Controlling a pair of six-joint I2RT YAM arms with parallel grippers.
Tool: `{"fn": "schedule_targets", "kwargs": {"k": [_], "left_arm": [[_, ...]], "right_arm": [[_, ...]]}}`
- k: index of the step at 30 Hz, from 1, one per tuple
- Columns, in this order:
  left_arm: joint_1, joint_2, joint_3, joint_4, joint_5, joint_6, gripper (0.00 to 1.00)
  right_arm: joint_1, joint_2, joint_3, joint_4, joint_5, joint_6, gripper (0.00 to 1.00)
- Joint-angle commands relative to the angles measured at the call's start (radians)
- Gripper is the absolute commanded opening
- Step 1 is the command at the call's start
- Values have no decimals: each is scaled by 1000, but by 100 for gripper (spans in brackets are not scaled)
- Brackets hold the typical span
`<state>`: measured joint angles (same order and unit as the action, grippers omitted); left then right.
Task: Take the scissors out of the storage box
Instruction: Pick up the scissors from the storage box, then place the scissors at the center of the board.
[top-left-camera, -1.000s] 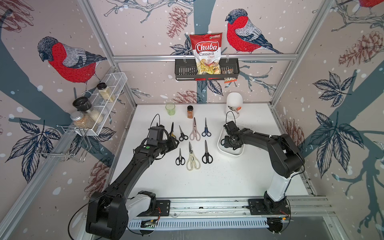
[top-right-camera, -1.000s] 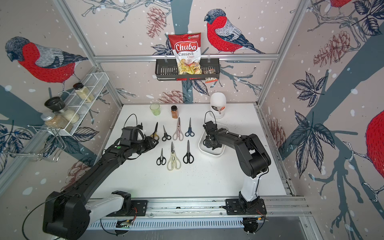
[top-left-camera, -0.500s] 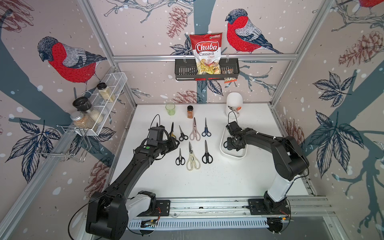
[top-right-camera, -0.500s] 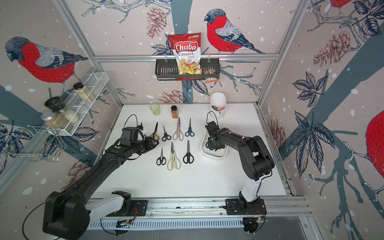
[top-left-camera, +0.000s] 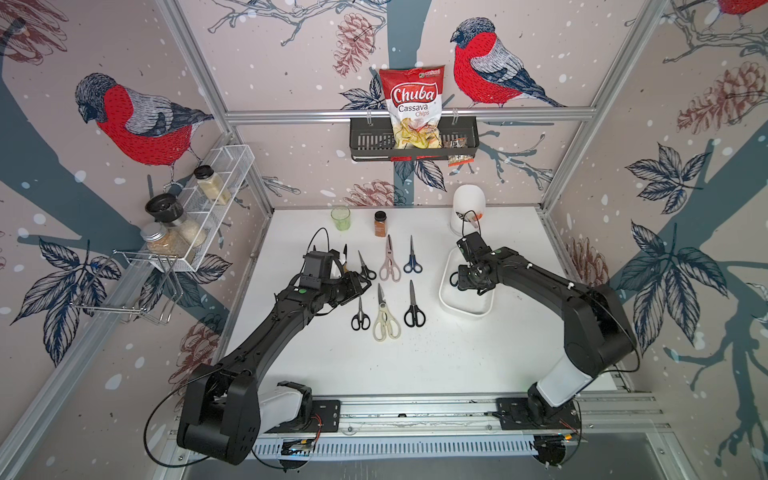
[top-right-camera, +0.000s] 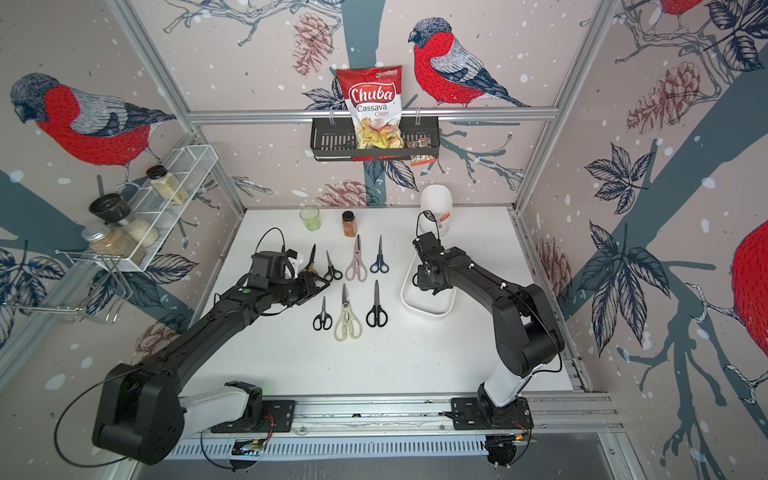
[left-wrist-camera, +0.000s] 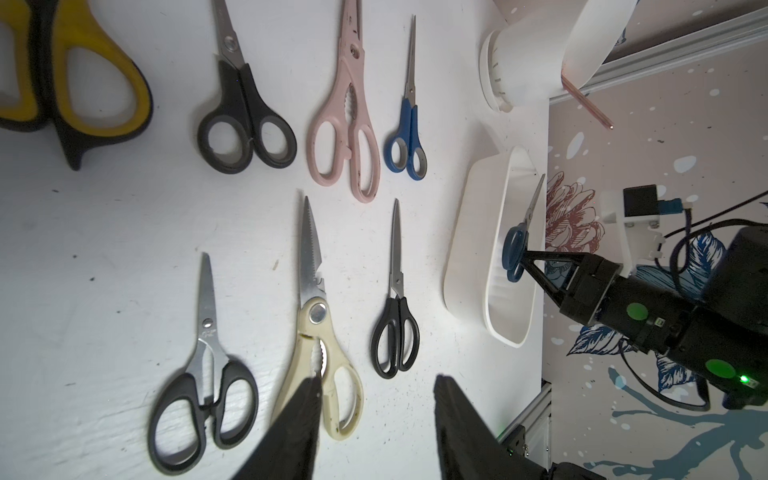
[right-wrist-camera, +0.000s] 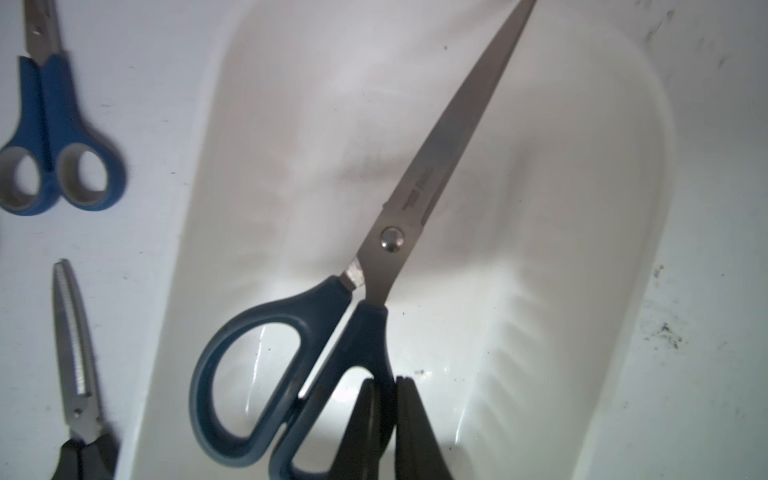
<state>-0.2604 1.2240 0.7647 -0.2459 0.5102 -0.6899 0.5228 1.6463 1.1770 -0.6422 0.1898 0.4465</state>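
Right wrist: right hand (right-wrist-camera: 384, 380) pinched on navy scissors (right-wrist-camera: 390, 241) handle over storage box (right-wrist-camera: 582, 208); left hand (left-wrist-camera: 376, 380) parted, empty.

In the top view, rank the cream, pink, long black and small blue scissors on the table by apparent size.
In a top view:
1. cream scissors
2. pink scissors and long black scissors: look about alike, and the pink pair lies farther back, so unranked
3. small blue scissors

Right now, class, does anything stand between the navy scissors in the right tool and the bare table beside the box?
Only the storage box wall: the right tool holds the navy scissors over its inside. Past the rim, nothing blocks the table.
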Motion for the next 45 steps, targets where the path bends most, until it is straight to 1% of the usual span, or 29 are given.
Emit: {"fn": "schedule_targets", "kwargs": {"k": [1,6,14,20,23,31,35,45], "left_arm": [[-24,13,22,77,26,-21,49],[-65,41,55,83,23,-7,47],[-90,41,76,92,34,27,46],[-102,31,70,89,30,38,45],[-104,21,58,82,21,42,44],[-103,-6,29,87,9,36,38],[-103,-5,24,98,13,32,28],[-104,4,10,120,58,19,11]], "right_arm": [[31,-31,38,-42,-10,46,0],[142,-42,108,-57,-44,90,0],[313,27,197,-2,-158,144,0],[400,95,279,15,-179,101,0],[425,110,309,21,-184,82,0],[443,138,344,13,-202,75,0],[453,142,347,15,-205,78,0],[462,145,347,37,-206,86,0]]}}
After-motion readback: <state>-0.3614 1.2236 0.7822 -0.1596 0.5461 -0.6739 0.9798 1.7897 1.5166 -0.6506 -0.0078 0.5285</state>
